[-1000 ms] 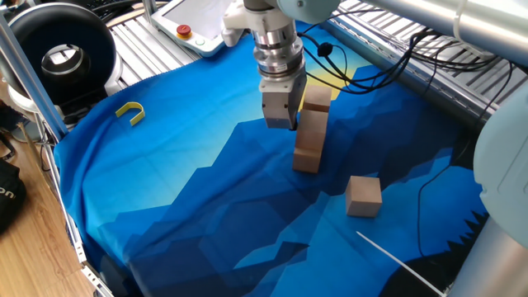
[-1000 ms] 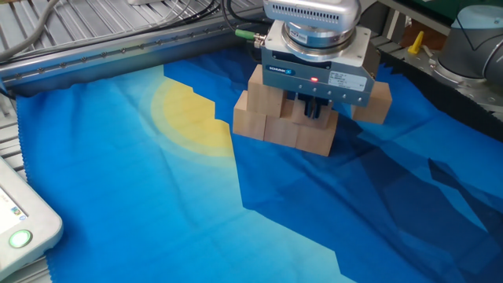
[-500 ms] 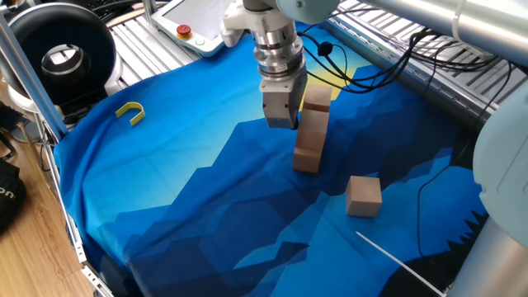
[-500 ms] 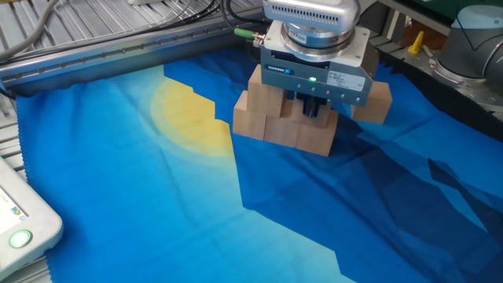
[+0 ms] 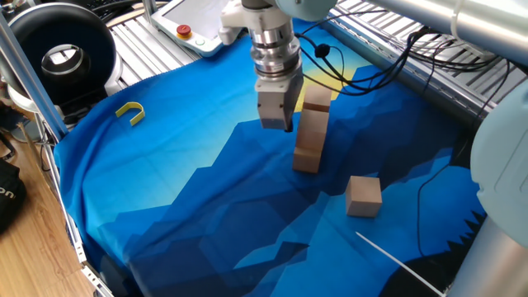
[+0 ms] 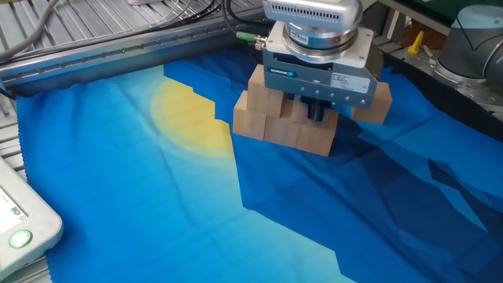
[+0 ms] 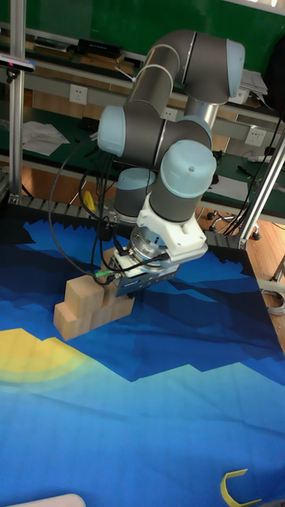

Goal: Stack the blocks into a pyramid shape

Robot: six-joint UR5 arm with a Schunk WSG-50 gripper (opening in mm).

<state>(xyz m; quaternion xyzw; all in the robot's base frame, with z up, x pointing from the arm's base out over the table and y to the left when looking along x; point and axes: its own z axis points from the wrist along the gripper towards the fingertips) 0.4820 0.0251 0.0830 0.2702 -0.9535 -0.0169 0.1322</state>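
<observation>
The blocks (image 6: 283, 130) are plain light wooden cubes in a low stack on the blue cloth: a bottom row of three with upper cubes (image 6: 265, 93) on it. The same stack shows end-on in one fixed view as the blocks (image 5: 311, 132), and at the left in the tall view as the blocks (image 7: 79, 305). One loose block (image 5: 363, 195) lies apart toward the cloth's near right; it shows behind the arm as the block (image 6: 377, 102). My gripper (image 5: 275, 125) hangs just left of the stack's top, closed and holding nothing. It covers part of the upper layer as the gripper (image 6: 316, 112).
A small yellow U-shaped piece (image 5: 130, 112) lies on the cloth at the far left. A white pendant (image 5: 191, 25) and a black round device (image 5: 62, 54) sit beyond the cloth's edge. Black cables (image 5: 363, 74) run behind the stack.
The gripper has shifted a little left, away from the stack. The blocks have not moved.
</observation>
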